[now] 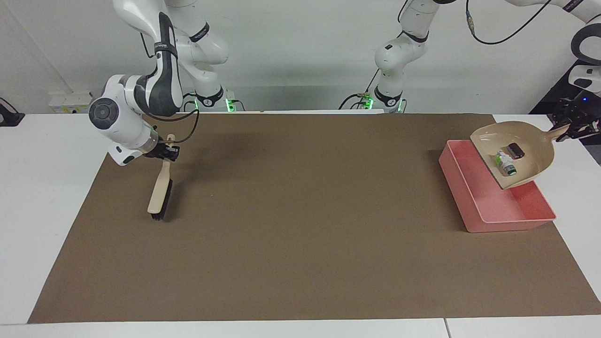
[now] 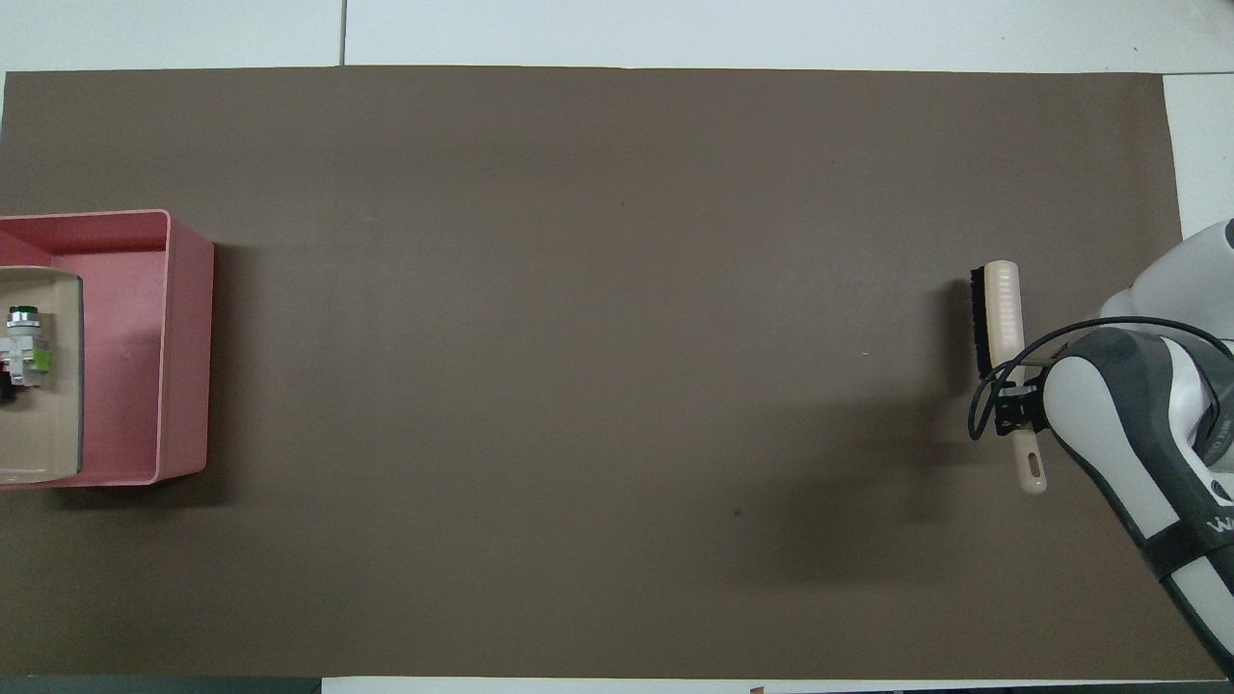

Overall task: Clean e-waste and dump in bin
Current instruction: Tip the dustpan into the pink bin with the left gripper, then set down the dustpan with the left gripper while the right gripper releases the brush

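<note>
Dumping is the step in hand: the dustpan (image 1: 516,152) is held by its handle in the left gripper (image 1: 574,127), jaws clamped on it, raised over the bin (image 1: 474,197) at the left arm's end of the table. The e-waste (image 1: 506,165), a white piece with green marks plus a black block (image 1: 515,150), is carried inside the pan; nothing is seen in the bin yet. In the facing view the pan lip points toward 8 o'clock. Next, a steeper tilt over the bin's middle seems called for so the pieces slide out, not past the wall. The brush (image 1: 161,192) is gripped by the right gripper (image 1: 165,151), bristle end low over the mat (image 1: 300,263), waiting.
</note>
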You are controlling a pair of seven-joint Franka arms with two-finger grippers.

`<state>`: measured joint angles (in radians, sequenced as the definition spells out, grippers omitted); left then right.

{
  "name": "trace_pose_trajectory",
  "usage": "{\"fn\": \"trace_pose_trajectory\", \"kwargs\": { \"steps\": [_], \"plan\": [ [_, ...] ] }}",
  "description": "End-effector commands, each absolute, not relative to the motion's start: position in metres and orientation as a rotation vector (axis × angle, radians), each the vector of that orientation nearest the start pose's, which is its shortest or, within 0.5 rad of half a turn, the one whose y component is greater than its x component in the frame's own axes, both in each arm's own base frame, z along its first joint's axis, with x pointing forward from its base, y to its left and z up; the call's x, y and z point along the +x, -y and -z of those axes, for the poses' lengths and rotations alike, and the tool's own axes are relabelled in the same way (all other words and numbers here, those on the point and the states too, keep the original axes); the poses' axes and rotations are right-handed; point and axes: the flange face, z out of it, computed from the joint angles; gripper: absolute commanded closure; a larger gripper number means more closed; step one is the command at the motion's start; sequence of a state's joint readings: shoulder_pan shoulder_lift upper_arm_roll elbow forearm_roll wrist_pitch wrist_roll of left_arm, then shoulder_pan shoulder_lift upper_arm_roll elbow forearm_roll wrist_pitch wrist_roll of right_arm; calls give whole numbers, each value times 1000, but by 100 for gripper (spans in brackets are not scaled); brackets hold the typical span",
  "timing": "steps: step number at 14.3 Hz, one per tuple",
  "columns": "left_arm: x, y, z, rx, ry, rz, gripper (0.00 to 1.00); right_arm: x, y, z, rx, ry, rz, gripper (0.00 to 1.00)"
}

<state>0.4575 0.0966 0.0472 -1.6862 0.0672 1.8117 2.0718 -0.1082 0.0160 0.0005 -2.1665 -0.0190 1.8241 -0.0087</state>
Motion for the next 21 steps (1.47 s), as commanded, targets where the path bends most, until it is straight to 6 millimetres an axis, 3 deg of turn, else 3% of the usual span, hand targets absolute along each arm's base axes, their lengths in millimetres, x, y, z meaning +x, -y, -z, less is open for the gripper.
{"fn": "trace_pose_trajectory", "kwargs": {
  "steps": [1,3,8,11,12,16,18,19,20,21],
  "plan": [
    [535,-277,-544,-2074,-2216,-211,100,478,53,-362,-3095,-74,-566,100],
    [538,-273,-548,-2012,-2215,-319,100,477,54,-362,-3089,-14,-563,100],
    [533,-261,-572,-2001,-2223,-326,100,469,55,-350,-3089,73,-516,100],
    [535,-229,-576,-2035,-2295,-201,100,466,54,-345,-3107,77,-492,98],
    [537,-218,-573,-2050,-2332,-155,100,465,54,-344,-3108,81,-493,94],
    [546,-133,-551,-1963,-2470,-107,100,465,56,-344,-3107,71,-493,54],
    [534,-94,-526,-2015,-2459,38,100,470,57,-349,-3110,73,-481,39],
    [531,-70,-511,-2012,-2473,41,100,481,57,-359,-3117,80,-446,28],
    [531,-48,-495,-2011,-2492,25,100,490,56,-370,-3126,93,-411,10],
    [532,-18,-484,-1986,-2515,20,100,496,54,-376,-3130,99,-395,1]
  ]
}}
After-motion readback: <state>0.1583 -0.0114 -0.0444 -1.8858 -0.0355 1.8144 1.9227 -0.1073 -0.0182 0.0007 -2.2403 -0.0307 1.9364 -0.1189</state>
